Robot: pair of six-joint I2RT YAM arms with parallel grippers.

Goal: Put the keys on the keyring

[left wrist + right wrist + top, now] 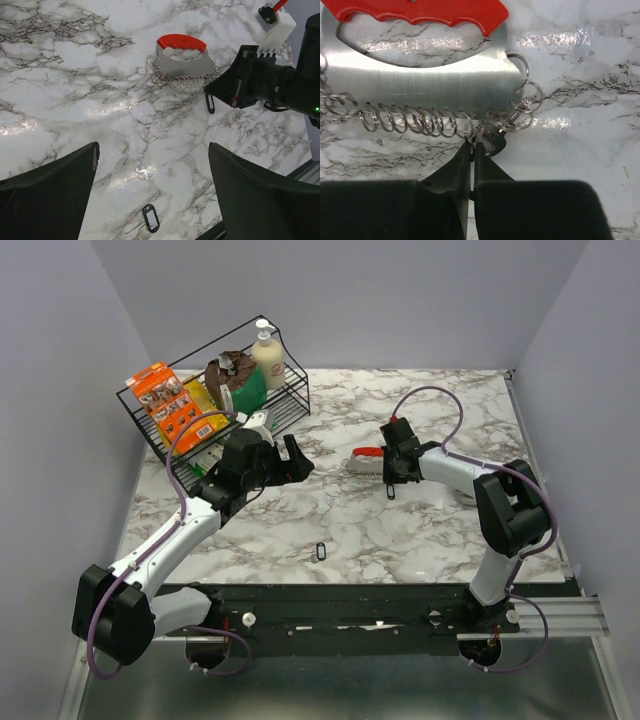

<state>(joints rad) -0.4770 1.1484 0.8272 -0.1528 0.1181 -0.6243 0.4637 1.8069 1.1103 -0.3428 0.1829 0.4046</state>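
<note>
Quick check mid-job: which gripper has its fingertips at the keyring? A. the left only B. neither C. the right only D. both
C: in the right wrist view, the right gripper has its nearly closed fingertips at the row of wire rings on the keyring. The left gripper hangs wide open, well apart from it.

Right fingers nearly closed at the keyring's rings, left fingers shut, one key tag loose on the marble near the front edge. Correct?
The left fingers are wide open, not shut; the left wrist view shows them far apart. Rest holds: right fingers nearly closed at the rings of the keyring, key tag loose near the front edge.
</note>
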